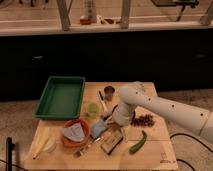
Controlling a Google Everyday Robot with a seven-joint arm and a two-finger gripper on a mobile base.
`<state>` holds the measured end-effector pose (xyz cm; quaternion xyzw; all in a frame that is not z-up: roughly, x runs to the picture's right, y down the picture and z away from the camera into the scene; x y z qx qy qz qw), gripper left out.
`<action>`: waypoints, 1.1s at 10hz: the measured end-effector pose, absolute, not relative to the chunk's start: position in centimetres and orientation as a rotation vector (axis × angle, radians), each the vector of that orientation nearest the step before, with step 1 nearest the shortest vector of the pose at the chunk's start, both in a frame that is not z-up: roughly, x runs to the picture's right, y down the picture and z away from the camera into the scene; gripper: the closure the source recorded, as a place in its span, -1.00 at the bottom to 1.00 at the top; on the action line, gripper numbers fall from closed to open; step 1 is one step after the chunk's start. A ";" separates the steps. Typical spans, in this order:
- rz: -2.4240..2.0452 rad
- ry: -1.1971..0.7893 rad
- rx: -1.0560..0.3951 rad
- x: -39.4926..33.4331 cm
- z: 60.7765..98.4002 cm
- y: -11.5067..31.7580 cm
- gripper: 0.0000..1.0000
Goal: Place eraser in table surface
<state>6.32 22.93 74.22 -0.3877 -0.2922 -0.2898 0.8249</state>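
Note:
The eraser [111, 142], a tan block with a dark layer, lies on the pale wooden table surface [155, 155] near the front middle. My white arm reaches in from the right and bends down over the middle of the table. The gripper [119, 120] hangs just above and behind the eraser, close to the tabletop. It does not touch the eraser. A blue-grey soft pad [98, 129] lies just left of the gripper.
A green tray [61, 96] sits at the back left. An orange bowl [75, 133], a green cup [93, 110], a dark cup [109, 91], a dark red cluster [145, 120], a green pod [138, 142] and a yellow item [42, 147] crowd the table.

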 end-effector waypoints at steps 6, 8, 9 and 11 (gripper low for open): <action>-0.618 -0.643 -0.818 5.7 74.2 22.6 -0.60; -0.619 -0.645 -0.824 5.7 74.2 22.6 -0.60; -0.619 -0.644 -0.825 5.7 74.2 22.6 -0.60; -0.619 -0.645 -0.825 5.7 74.2 22.6 -0.60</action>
